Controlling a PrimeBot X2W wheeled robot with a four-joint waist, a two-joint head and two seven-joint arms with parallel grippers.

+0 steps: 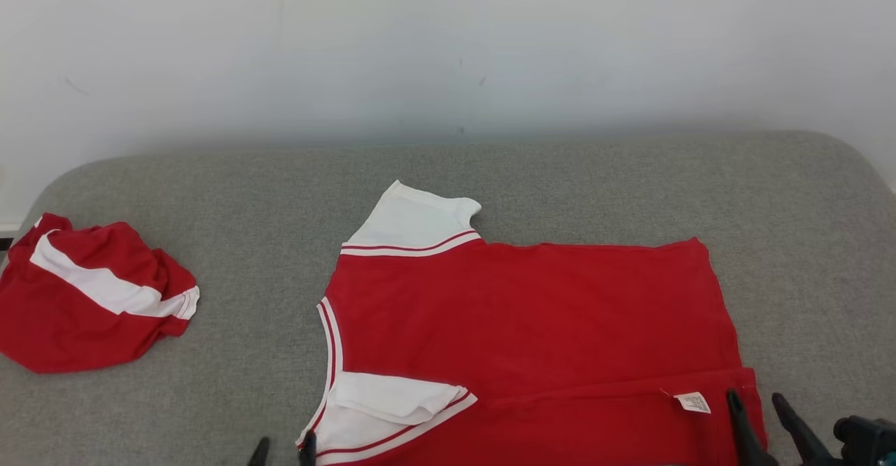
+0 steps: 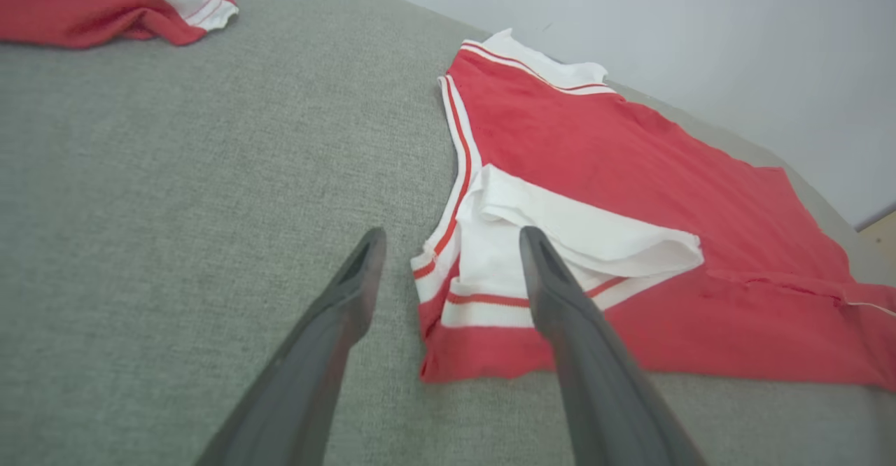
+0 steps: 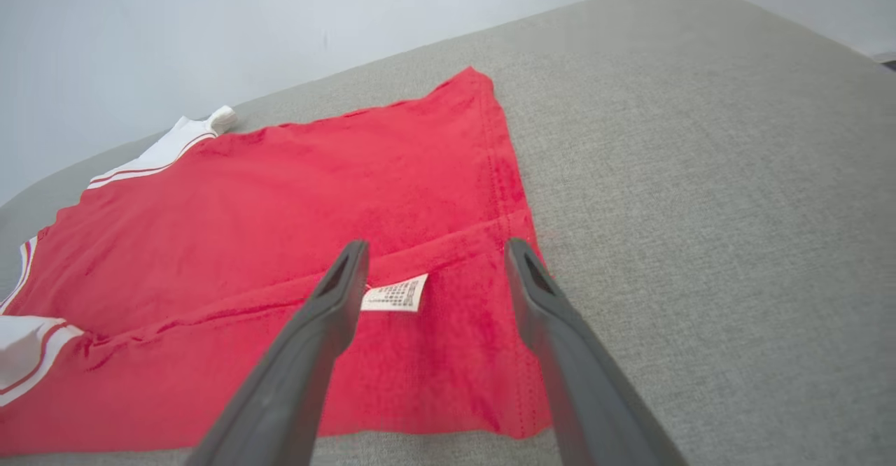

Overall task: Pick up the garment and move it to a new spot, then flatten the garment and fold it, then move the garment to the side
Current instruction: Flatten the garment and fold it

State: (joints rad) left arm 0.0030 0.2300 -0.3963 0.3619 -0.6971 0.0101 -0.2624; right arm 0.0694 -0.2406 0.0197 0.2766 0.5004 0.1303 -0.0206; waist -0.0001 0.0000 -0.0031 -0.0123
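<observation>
The garment (image 1: 532, 319) is a red T-shirt with white, red-striped sleeves, lying spread on the grey cushion with its near edge folded over and a white label (image 1: 693, 402) showing. In the left wrist view the garment (image 2: 630, 193) has its near white sleeve turned in onto the red body. My left gripper (image 1: 283, 447) (image 2: 451, 242) is open just above that sleeve corner, holding nothing. My right gripper (image 1: 756, 399) (image 3: 434, 252) is open above the folded hem near the label (image 3: 395, 294), with the garment (image 3: 294, 228) spread beyond it.
A second red and white garment (image 1: 84, 298) (image 2: 105, 1) lies crumpled at the cushion's left end. The grey cushion (image 1: 595, 186) has bare room behind and to the right of the shirt. A pale wall stands behind.
</observation>
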